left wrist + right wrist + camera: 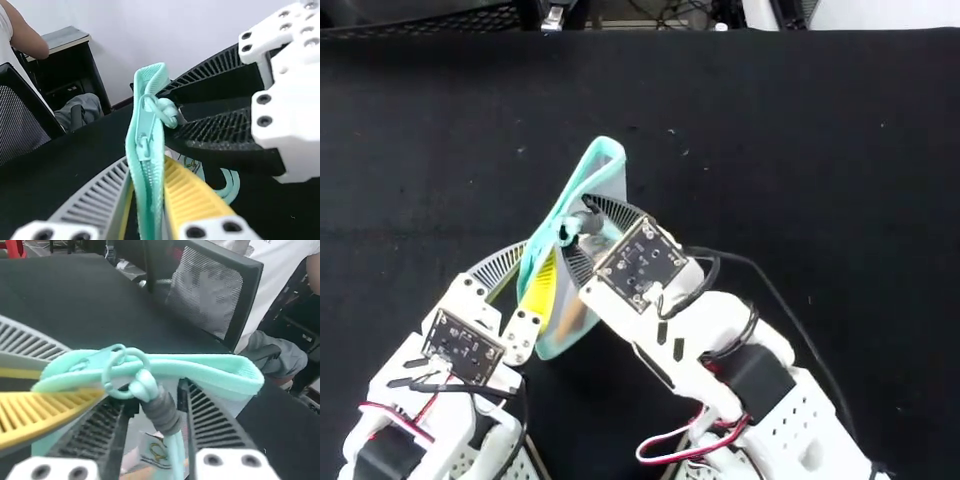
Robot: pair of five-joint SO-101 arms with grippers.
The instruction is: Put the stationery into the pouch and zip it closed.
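Between two claws (538,262) (578,225), one pouch (576,190)

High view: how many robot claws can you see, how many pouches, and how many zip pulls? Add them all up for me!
Claws: 2 (left claw, right claw)
Pouch: 1 (mint green pouch)
Zip pull: 1 (zip pull)
Total: 4
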